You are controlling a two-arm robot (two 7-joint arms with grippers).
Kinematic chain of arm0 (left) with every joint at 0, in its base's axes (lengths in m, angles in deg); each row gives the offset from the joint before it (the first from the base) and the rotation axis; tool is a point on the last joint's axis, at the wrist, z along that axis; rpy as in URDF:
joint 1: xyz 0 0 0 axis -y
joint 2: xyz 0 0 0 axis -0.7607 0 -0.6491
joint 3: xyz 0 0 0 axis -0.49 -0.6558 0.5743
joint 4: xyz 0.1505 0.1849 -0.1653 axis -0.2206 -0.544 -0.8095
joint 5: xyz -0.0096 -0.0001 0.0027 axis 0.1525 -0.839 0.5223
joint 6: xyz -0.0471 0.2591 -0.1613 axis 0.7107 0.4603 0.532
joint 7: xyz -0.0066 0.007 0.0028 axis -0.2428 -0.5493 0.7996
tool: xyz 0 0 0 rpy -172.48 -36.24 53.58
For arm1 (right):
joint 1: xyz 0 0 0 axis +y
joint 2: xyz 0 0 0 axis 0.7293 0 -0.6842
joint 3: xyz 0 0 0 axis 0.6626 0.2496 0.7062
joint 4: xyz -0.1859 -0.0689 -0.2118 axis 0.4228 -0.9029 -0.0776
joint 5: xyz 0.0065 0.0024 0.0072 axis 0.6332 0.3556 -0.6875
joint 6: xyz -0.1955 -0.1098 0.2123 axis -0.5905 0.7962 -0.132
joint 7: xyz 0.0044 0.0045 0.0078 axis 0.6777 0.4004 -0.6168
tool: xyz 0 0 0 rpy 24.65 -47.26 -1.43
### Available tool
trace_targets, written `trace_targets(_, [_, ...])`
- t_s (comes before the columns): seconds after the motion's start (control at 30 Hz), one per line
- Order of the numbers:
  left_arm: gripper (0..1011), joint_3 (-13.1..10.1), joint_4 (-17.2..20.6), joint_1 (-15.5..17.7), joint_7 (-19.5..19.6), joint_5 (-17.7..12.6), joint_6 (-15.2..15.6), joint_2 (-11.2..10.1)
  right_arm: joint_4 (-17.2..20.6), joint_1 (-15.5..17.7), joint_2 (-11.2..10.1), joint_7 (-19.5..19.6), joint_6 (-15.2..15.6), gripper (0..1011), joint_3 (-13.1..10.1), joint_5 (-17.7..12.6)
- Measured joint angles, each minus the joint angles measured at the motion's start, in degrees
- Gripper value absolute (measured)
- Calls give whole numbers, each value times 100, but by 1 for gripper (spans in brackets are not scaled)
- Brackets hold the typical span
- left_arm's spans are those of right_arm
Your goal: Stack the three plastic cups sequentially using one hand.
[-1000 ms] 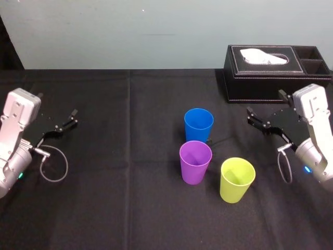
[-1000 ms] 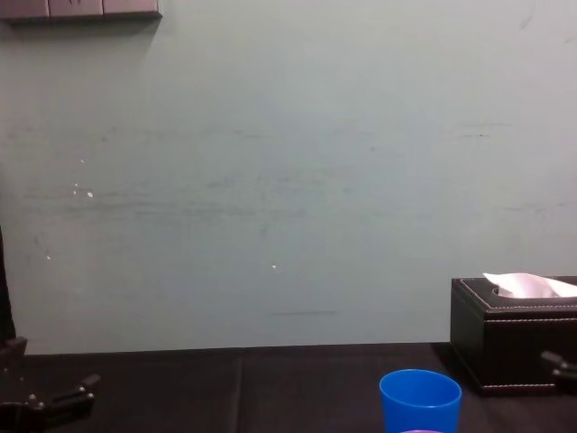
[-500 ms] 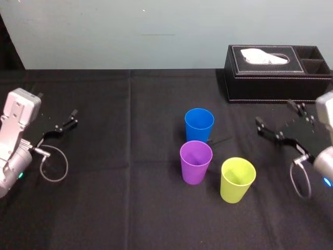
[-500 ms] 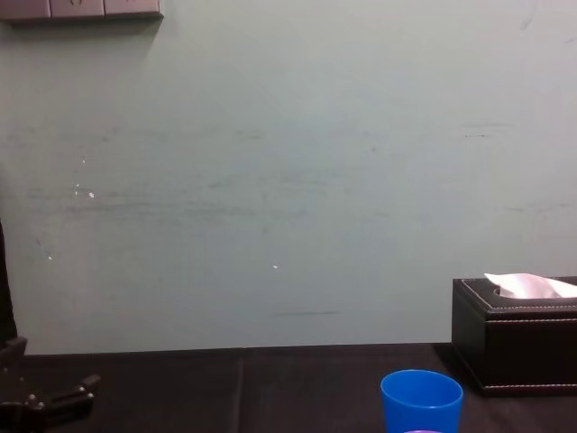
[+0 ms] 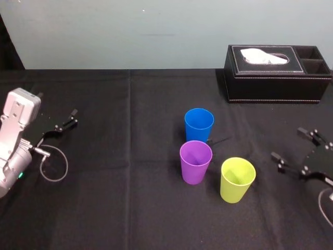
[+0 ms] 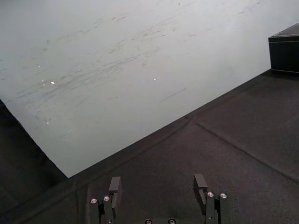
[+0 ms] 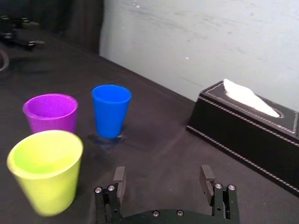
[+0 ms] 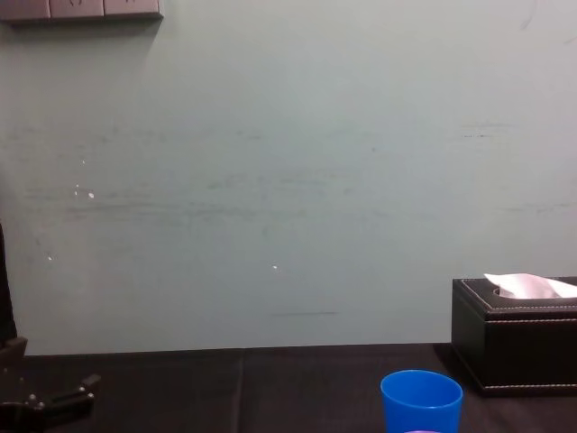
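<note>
I have the black table (image 5: 130, 208) spread under everything, bare cloth between both pairs of fingers. The black tissue box (image 5: 276, 73) sits at the far edge, well beyond my right fingers, with a white tissue poking out of its top.

My right gripper (image 7: 162, 171) hangs low over the table at the right side, fingers spread wide with nothing between them. My left gripper (image 6: 157, 179) is parked far off on the left side, also spread wide and holding nothing, with only cloth ahead of its fingertips.

The three cups stand upright and separate, mouths up, all to the left of my right fingers. The yellow-green cup (image 5: 237, 179) is the nearest to those fingers, still clear of them. The purple cup (image 5: 195, 161) stands just beside it, further from the fingers. The blue cup (image 5: 199, 125) is behind the purple one, toward the wall, close to it; I cannot tell whether they touch. None is nested in another.
</note>
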State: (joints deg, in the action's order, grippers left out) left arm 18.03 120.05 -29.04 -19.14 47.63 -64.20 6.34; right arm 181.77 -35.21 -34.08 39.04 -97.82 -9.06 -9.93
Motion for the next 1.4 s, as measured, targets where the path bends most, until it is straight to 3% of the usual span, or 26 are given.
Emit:
trace_targets(0.13, [1011, 0, 0, 0, 0, 0, 0, 0, -6, 202, -147, -353, -190, 1003, -88, -136])
trace_targets(0.27, [1011, 0, 0, 0, 0, 0, 0, 0, -60, 379, -296, -970, -409, 1003, -121, -388])
trace_targets(0.57, [1011, 0, 0, 0, 0, 0, 0, 0, -83, 461, -352, -1896, -423, 1003, 1, -761])
trace_targets(0.87, [1011, 0, 0, 0, 0, 0, 0, 0, -25, 467, -238, -2085, -217, 1003, 57, -785])
trace_targets(1.4, [1011, 0, 0, 0, 0, 0, 0, 0, -10, 272, 316, -1946, 232, 1003, 71, -832])
